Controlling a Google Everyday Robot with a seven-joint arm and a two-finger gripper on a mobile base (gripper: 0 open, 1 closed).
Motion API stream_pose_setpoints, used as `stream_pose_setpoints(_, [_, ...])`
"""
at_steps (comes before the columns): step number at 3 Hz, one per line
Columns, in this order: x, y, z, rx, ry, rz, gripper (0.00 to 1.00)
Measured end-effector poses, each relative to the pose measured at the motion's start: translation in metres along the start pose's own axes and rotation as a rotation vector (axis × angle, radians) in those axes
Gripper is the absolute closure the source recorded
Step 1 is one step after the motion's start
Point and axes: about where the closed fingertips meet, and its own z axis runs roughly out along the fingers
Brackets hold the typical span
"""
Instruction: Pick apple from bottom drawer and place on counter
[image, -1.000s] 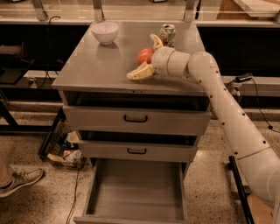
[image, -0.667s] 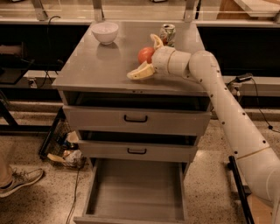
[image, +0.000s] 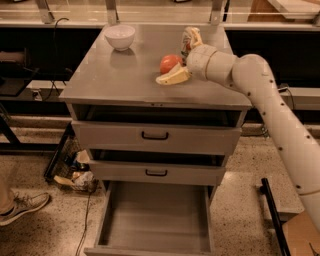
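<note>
1. Pulling back: the gripper (image: 174, 56) sits a touch further to the right over the counter (image: 115, 75) than it did 1 second ago, and the white arm (image: 262, 87) has drawn the wrist that way with it.
2. Its fingers (image: 172, 76) are spread wide. 1 lies low on the near side of the apple (image: 170, 64) and the other stands up on the far side, so nothing is clamped.
3. The apple rests on the grey counter top, right of centre and well apart from the white bowl (image: 120, 36) at the back left. It looks to have shifted hardly at all across that second.
4. The near finger is right beside the fruit. Whether they touch, I cannot tell.
5. Down below, the bottom drawer (image: 155, 215) hangs open, showing only its flat grey floor. The 2 shallower drawers above it are ajar.
6. My read is that the placing is done and the release is under way, since the apple stands on its own while the hand eases off.
7. What is left is a clean retreat. The risk I see is the low finger nudging the apple and setting it rolling on that smooth top.
</note>
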Motion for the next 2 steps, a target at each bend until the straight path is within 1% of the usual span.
stream_pose_setpoints(1, [-0.024, -0.017, -0.040, 0.073, 0.016, -0.073, 0.00])
stream_pose_setpoints(2, [-0.041, -0.036, -0.083, 0.148, 0.029, -0.125, 0.00])
